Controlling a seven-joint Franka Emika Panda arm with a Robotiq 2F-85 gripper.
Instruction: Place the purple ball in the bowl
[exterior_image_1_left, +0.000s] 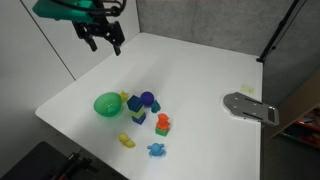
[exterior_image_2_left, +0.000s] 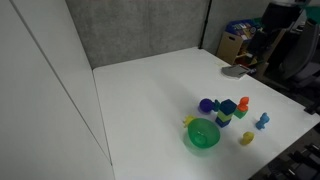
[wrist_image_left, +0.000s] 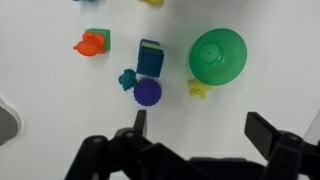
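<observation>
We see the jaws spread wide with nothing between them, hanging high above the white worktop (exterior_image_1_left: 200, 70) at the end of the arm (exterior_image_1_left: 70, 10). In the wrist view the purple ball (wrist_image_left: 147, 92) rests on the worktop ahead of the jaws, just beyond the tip of the jaw at the picture's left and well below it. Both exterior views show the ball (exterior_image_1_left: 147, 98) (exterior_image_2_left: 206, 105) apart from the jaws and untouched. The green bowl (wrist_image_left: 225, 70) lies farther ahead, within the span of the open jaws and nearer the one at the picture's right. It is empty and stands near the ball without touching it. A blue block (wrist_image_left: 150, 57) stands just beyond the ball, and a teal toy (wrist_image_left: 127, 79) sits close beside it. A small yellow toy (wrist_image_left: 198, 90) lies against the bowl's near edge. An orange toy (wrist_image_left: 90, 43) sits farther out, past the left-hand jaw.
</observation>
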